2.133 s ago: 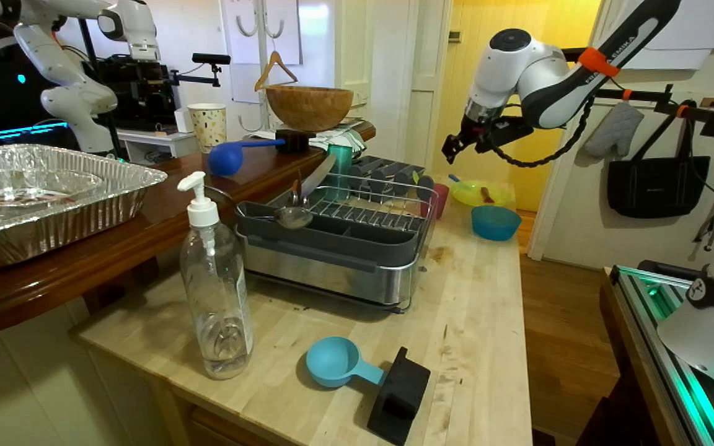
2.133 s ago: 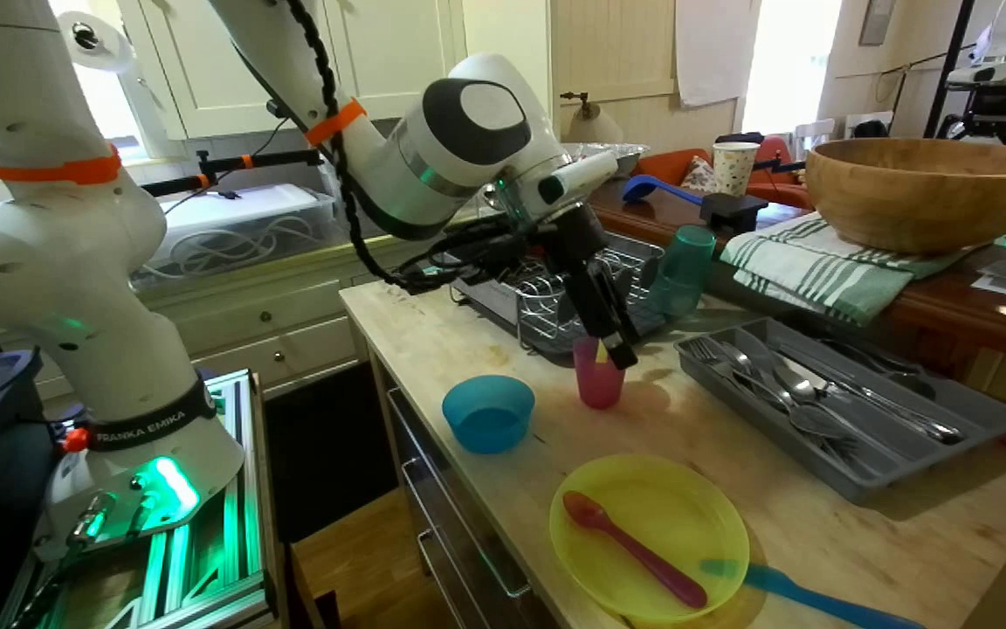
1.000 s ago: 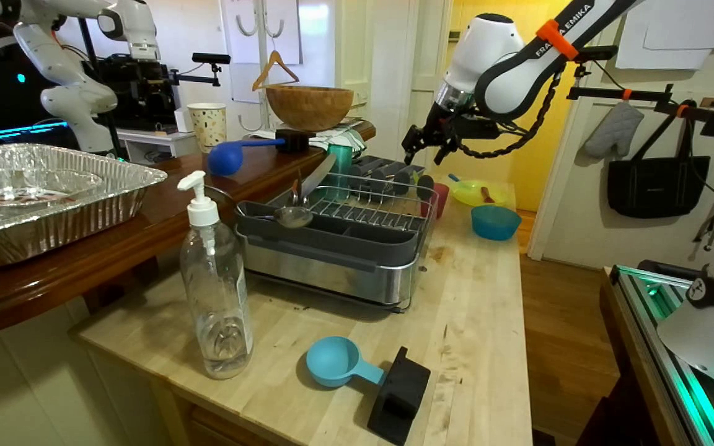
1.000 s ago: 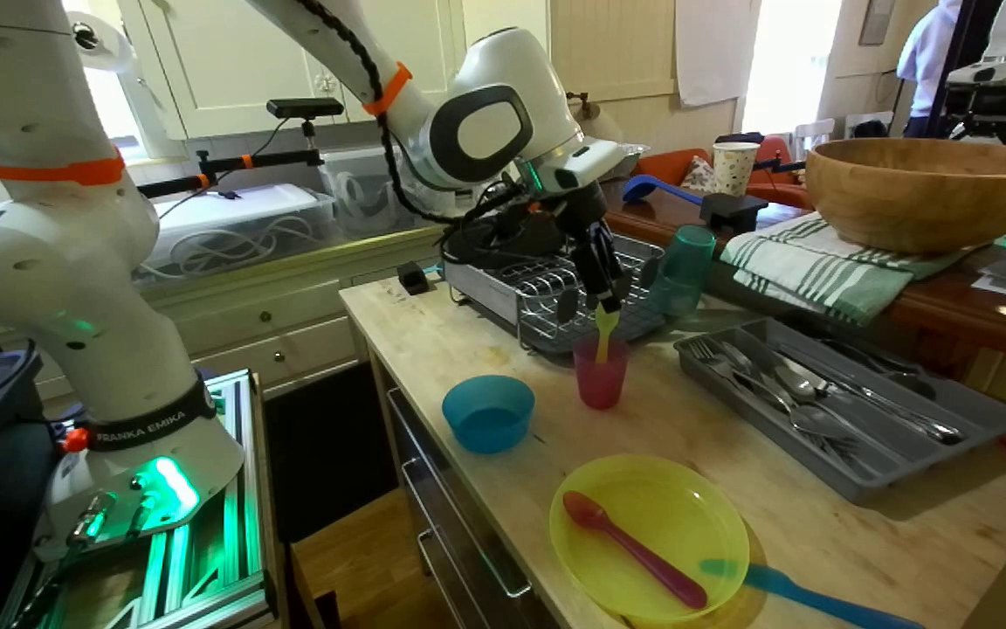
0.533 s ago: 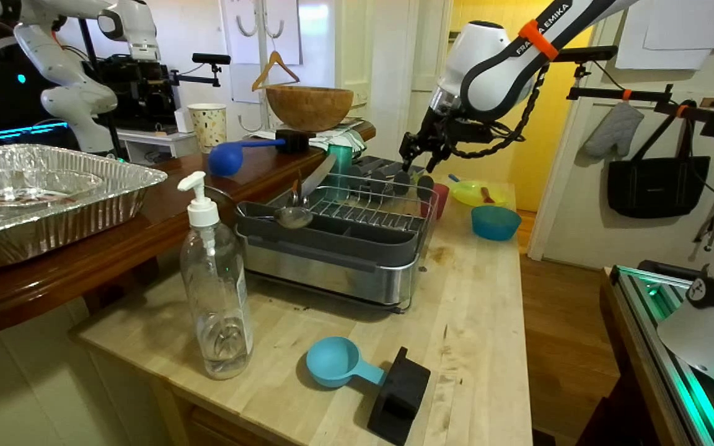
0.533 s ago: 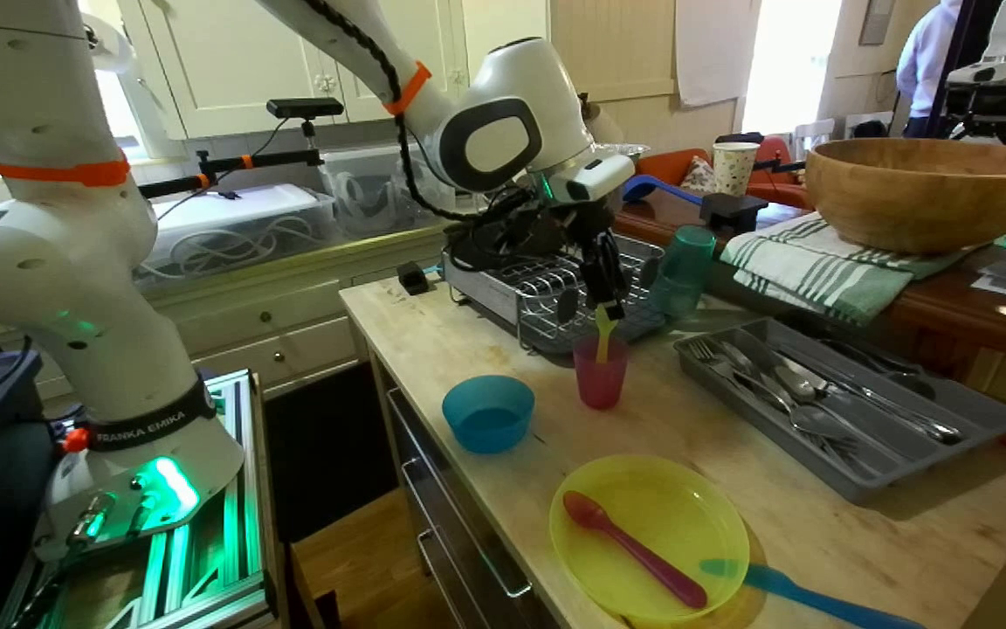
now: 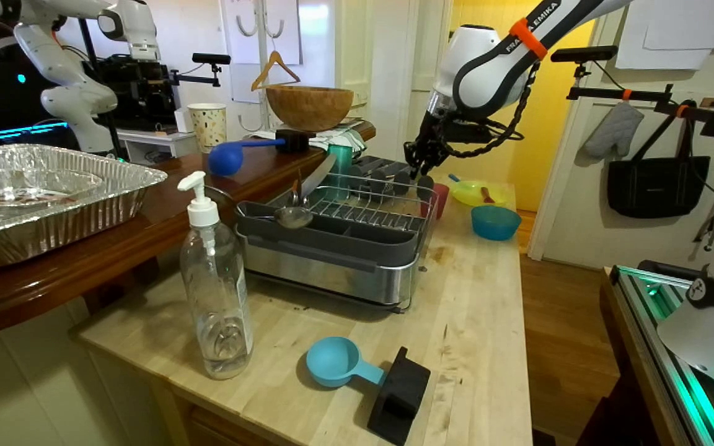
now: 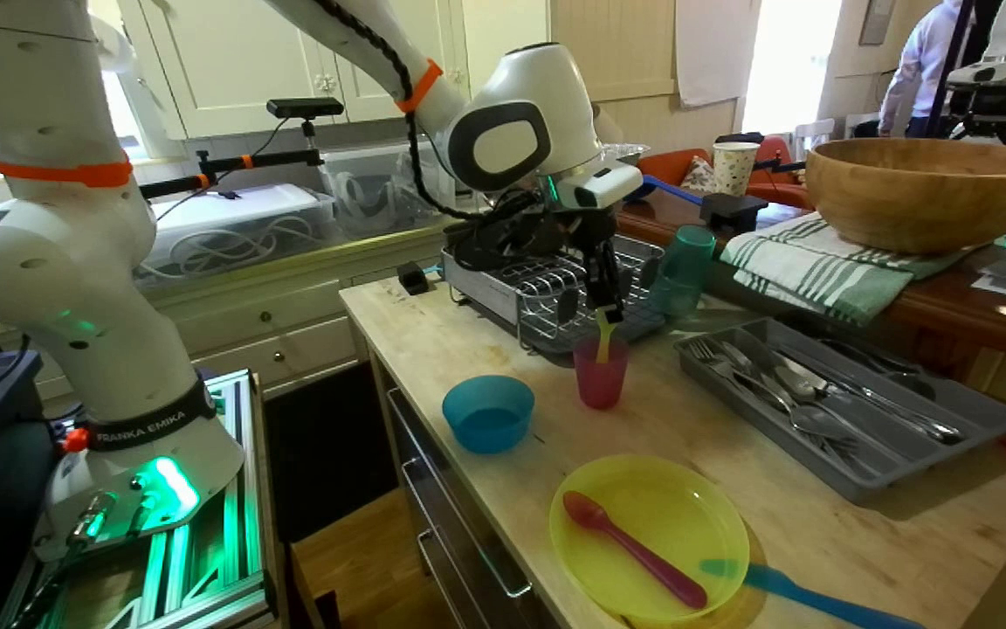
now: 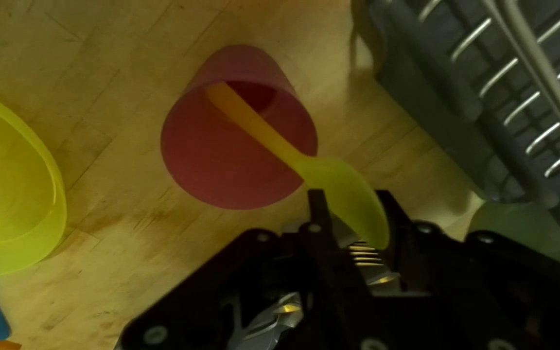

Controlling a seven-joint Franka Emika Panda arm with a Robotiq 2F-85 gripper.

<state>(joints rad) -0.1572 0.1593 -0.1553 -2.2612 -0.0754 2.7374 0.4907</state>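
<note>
My gripper (image 9: 350, 194) has its fingers on both sides of the bowl of a yellow spoon (image 9: 343, 182). Both edges of the bowl appear to meet the fingers, so the jaws look shut on it. The spoon's handle stands slanting inside a translucent pink cup (image 9: 231, 160), bowl end up. In an exterior view the fingertips point down at the spoon (image 8: 605, 336) just above the upright pink cup (image 8: 601, 384). In another exterior view the gripper (image 7: 418, 173) hangs behind the dish rack, where the spoon cannot be made out.
The dish rack (image 7: 388, 279) stands close beside the cup, with a green tumbler (image 8: 682, 275) near it. A grey cutlery tray (image 8: 774, 437) lies to the cup's other side. A blue bowl (image 8: 485, 415) and a yellow plate (image 8: 678, 515) with a red spoon (image 8: 638, 546) share the wooden counter.
The arm has moved a good way over the cup. My fingers have come from wide apart to close around the spoon's bowl, and the spoon has turned a little. The cup has stayed put.
</note>
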